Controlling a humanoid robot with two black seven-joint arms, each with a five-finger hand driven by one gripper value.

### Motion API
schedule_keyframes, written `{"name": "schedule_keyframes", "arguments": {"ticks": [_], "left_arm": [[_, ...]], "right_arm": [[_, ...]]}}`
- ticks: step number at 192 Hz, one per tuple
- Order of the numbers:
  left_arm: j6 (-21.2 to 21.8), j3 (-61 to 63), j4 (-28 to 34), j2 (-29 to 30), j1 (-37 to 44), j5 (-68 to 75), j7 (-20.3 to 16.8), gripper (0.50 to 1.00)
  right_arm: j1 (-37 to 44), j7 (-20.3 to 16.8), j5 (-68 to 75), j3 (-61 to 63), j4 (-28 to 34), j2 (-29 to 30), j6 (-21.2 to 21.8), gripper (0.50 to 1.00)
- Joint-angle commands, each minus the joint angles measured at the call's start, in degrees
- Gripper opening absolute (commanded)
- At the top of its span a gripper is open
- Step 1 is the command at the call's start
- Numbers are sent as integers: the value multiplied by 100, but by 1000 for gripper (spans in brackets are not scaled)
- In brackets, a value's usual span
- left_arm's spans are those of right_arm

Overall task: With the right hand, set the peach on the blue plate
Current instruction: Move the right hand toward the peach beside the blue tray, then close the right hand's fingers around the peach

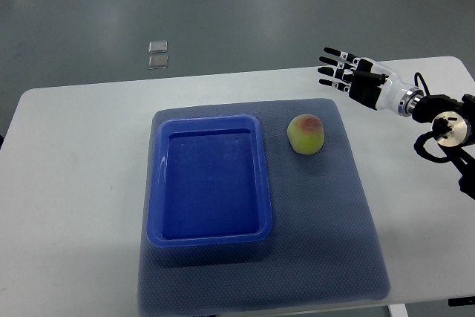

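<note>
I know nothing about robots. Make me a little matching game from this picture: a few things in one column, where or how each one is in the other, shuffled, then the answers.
Things:
1. peach
2. blue plate
3. right hand
4. grey mat

Descriptions:
A. fingers spread, holding nothing, above the table's far right
B. spread on the white table, under the other things
C. on the mat, right of the plate
D. nothing in it

Pairs: 1-C, 2-D, 3-A, 4-B

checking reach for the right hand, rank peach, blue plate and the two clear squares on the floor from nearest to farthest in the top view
From the right hand:
1. peach, on the mat, below-left of it.
2. blue plate, left of the peach.
3. clear squares, on the floor, far left.
</note>
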Motion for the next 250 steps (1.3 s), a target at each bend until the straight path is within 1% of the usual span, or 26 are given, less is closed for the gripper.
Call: {"name": "schedule_keyframes", "arguments": {"ticks": [1,89,92,110,137,150,162,164,182,196,210,211,214,224,225,250], "left_arm": [[-2,-5,-1,0,-13,0,12,1000],[6,-31,8,0,-13,-9,3,1000],[6,-40,8,0,-22,-9,3,1000],[6,-49,-18,0,-22,-9,3,1000],[6,-49,-1,0,-22,-9,3,1000],[6,-49,-1,0,-22,-9,3,1000],[6,-40,-1,0,-22,-9,3,1000],[6,-49,-1,0,-22,0,3,1000],[6,-40,-1,0,-22,0,3,1000],[6,-40,-1,0,-22,-9,3,1000],[6,-49,8,0,-22,-9,3,1000],[6,-40,8,0,-22,0,3,1000],[6,-40,8,0,-22,-8,3,1000],[6,-40,8,0,-22,-9,3,1000],[6,-40,8,0,-22,-9,3,1000],[6,-40,8,0,-22,-9,3,1000]], "right_arm": [[-9,-1,0,0,1,46,-33,932],[0,-10,-589,-123,1,73,-15,932],[9,-10,-922,-131,36,73,-7,932],[35,8,-1450,-149,71,81,81,932],[105,17,-2312,-158,168,29,336,930],[132,17,-2786,-158,317,-7,459,930],[149,17,-2839,-158,335,-15,468,930],[255,17,-3164,-210,431,-15,547,930],[369,25,-3410,-386,581,-42,573,932],[492,25,-3595,-615,765,-200,582,930],[554,61,-3683,-720,844,-270,617,930],[649,156,-3831,-877,940,-340,670,932],[694,210,-3911,-957,976,-376,688,930],[694,210,-3911,-958,976,-376,688,930],[755,332,-4103,-1079,1055,-445,688,930],[738,605,-4588,-1230,1284,-604,723,930]]}}
